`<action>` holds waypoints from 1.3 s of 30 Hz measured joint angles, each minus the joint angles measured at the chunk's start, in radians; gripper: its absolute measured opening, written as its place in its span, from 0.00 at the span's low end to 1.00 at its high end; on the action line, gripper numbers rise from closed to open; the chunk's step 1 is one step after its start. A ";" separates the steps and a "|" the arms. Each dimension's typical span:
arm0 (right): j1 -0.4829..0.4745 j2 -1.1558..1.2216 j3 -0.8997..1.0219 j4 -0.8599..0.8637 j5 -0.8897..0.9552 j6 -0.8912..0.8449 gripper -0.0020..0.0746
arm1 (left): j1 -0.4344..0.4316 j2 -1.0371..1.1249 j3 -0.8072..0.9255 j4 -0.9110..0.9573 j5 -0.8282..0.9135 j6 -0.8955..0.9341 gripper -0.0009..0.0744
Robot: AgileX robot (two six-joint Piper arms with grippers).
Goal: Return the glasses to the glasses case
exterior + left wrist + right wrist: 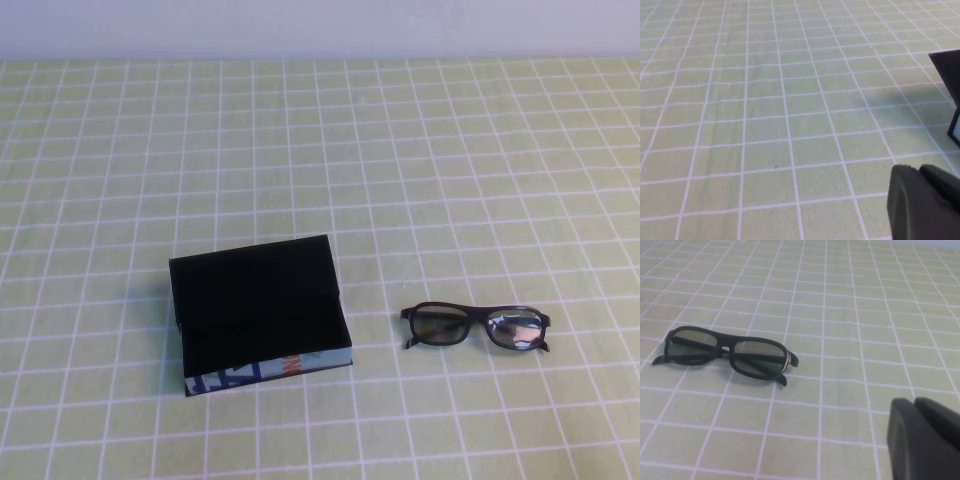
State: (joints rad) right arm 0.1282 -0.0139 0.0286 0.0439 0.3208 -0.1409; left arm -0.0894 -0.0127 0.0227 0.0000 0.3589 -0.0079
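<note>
The glasses case [260, 310] is a black open box with a blue, white and orange patterned front edge, left of the table's middle. The black-framed glasses [477, 326] lie folded on the cloth to its right, apart from it. They also show in the right wrist view [727, 354]. My right gripper [914, 402] hangs over the cloth some way from the glasses, its fingers together and empty. My left gripper [917, 170] hangs over bare cloth, its fingers together and empty, with a corner of the case [947, 70] beyond it. Neither gripper shows in the high view.
A green tablecloth with a white grid [320, 150] covers the whole table. A pale wall runs along the far edge. Nothing else stands on the cloth.
</note>
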 joint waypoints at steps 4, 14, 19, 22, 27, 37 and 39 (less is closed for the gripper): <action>0.000 0.000 0.000 0.000 0.000 0.000 0.00 | 0.000 0.000 0.000 0.000 0.000 0.000 0.01; 0.000 0.000 0.000 0.001 0.000 0.000 0.00 | 0.000 0.000 0.000 0.000 0.000 0.000 0.01; 0.000 0.000 0.000 0.002 0.000 0.000 0.00 | 0.000 0.000 0.000 0.000 0.000 0.000 0.01; 0.000 0.000 0.000 0.002 0.000 0.000 0.00 | 0.000 0.000 0.000 0.000 0.000 0.000 0.01; 0.000 0.000 0.000 0.002 -0.020 0.000 0.00 | 0.000 0.000 0.000 0.000 0.000 0.000 0.01; 0.000 0.000 0.000 0.004 -0.291 0.000 0.00 | 0.000 0.000 0.000 0.000 0.000 0.000 0.01; 0.000 0.000 0.000 0.004 -0.358 0.000 0.00 | 0.000 0.000 0.000 0.000 0.000 0.000 0.01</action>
State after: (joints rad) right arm 0.1282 -0.0139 0.0286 0.0484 -0.0371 -0.1409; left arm -0.0894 -0.0127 0.0227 0.0000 0.3589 -0.0079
